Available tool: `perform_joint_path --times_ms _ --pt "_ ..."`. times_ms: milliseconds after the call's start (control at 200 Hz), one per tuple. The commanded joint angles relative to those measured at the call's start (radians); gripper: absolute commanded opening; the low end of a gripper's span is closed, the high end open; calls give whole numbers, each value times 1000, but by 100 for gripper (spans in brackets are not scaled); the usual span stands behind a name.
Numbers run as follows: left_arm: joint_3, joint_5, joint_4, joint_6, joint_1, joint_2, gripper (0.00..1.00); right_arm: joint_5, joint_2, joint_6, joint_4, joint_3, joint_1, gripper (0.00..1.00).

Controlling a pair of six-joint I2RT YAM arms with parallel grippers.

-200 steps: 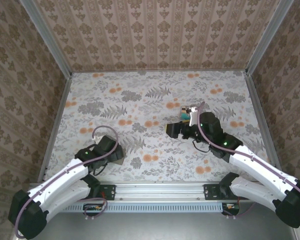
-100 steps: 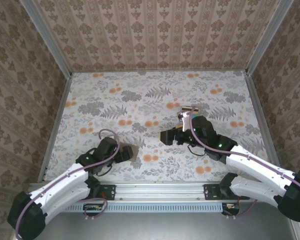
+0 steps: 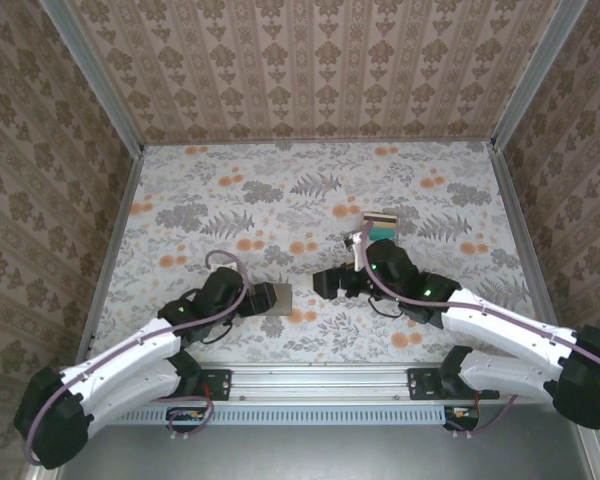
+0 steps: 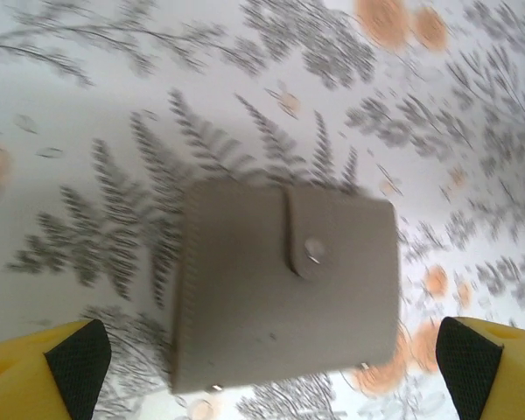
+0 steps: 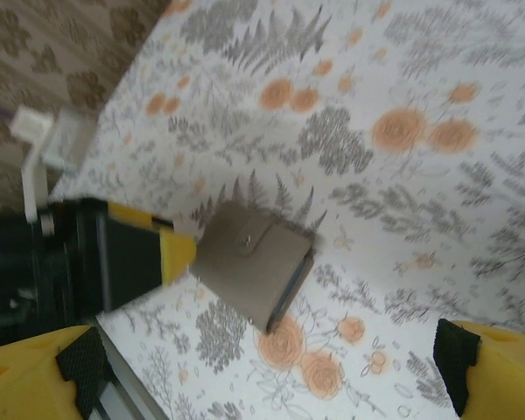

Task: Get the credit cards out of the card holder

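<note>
Patterned walls close in a floral tabletop on three sides. The tabletop is flat and evenly lit.

The left arm reaches in from the near left and the right arm from the near right. Their tips face each other across the near middle of the tabletop.

The left gripper is released, its jaws spread wide and grasping nothing. The right gripper is likewise spread and empty.

The card holder lies flat on the tabletop between the two grippers, folded shut with its taupe side up. It sits directly ahead of the left gripper, and in the left wrist view it lies within the span of the jaws. The right gripper hangs near it on the other side, a little apart, so the left arm is the nearer. The holder is close to square, so its long axis is weak. A strap crosses it to a snap, which looks fastened.

The cards, I judge, lie outside the shut holder.

A clear box of coloured cards stands beyond the right gripper.
</note>
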Motion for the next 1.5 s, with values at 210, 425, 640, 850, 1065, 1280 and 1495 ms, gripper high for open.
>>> perform_joint_path --times_ms 210,425,640,850,1065,1280,1495 --pt "109 324 213 97 227 224 90 36 169 37 184 -58 196 100" --pt "215 372 253 137 238 431 85 31 311 41 328 -43 306 100" --pt "204 414 306 133 260 513 86 -57 546 97 541 18 346 100" --pt "182 434 313 119 262 551 89 -39 691 112 569 111 353 100" --pt "124 424 283 108 262 482 89 111 718 73 440 149 333 100" --pt "43 394 278 56 202 388 89 155 736 62 397 145 284 100" --pt "-2 271 198 -29 61 234 89 173 689 35 393 100 224 100"
